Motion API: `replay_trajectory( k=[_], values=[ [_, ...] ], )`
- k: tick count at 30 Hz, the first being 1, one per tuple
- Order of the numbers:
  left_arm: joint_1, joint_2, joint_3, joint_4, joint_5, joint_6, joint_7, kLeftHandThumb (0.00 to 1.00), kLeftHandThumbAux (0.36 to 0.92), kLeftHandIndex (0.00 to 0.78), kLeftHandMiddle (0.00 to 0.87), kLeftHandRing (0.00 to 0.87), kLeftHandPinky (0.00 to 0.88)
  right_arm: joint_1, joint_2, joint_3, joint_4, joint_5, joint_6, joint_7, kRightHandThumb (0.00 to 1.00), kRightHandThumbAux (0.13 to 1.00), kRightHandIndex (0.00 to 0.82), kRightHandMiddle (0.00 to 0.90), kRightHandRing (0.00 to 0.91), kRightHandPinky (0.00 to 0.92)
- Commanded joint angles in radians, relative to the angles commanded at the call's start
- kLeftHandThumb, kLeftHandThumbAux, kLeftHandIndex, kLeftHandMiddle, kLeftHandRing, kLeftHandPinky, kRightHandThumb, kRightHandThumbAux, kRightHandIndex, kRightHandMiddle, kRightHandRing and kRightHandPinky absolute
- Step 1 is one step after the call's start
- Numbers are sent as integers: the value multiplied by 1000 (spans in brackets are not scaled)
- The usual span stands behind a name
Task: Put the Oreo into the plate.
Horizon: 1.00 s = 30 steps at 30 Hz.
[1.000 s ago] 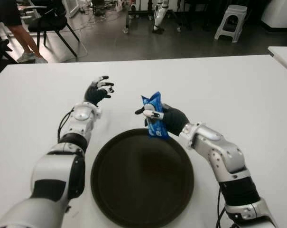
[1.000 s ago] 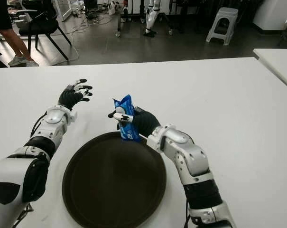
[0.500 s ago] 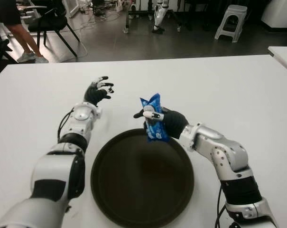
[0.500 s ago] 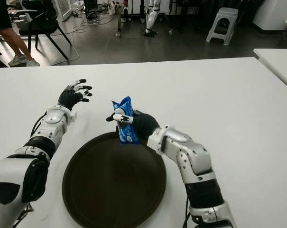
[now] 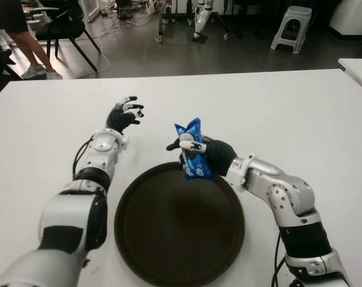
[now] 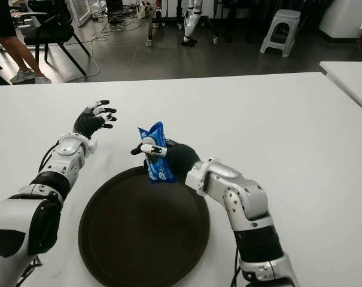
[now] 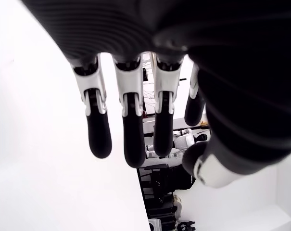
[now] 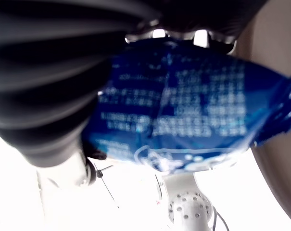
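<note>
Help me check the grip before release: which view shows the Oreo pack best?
The left eye view: the whole upright Oreo pack shows in the right hand above the plate's far rim. The right eye view shows much the same. The right wrist view shows only its blue wrapper close up. The left wrist view shows just the open left hand.

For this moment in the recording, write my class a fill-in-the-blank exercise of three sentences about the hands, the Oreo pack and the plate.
1. The blue Oreo pack is gripped by the robot's ____ hand.
2. The pack is held upright above the far rim of the round, dark ____.
3. The left hand shows over the white table with its fingers spread, holding ____.

Missing words: right; plate; nothing
</note>
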Motion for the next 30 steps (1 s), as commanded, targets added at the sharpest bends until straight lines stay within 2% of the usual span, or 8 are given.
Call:
replay_trajectory(
  k=[9, 18, 30],
  values=[
    [-2, -1, -1, 1, 0, 6, 0, 111, 714, 182, 317, 348, 399, 10, -18, 56, 7, -42, 2, -7, 699, 728, 429, 747, 763, 800],
    [-2, -5, 0, 0, -1, 1, 7, 124, 732, 181, 312, 337, 385, 3, -34, 77, 9, -57, 36, -6, 704, 726, 431, 745, 768, 789],
    [-2, -7, 7, -2, -10, 2, 3, 126, 720, 182, 315, 351, 405, 1, -36, 96, 12, -55, 57, 7, 705, 727, 430, 740, 780, 800]
  ],
)
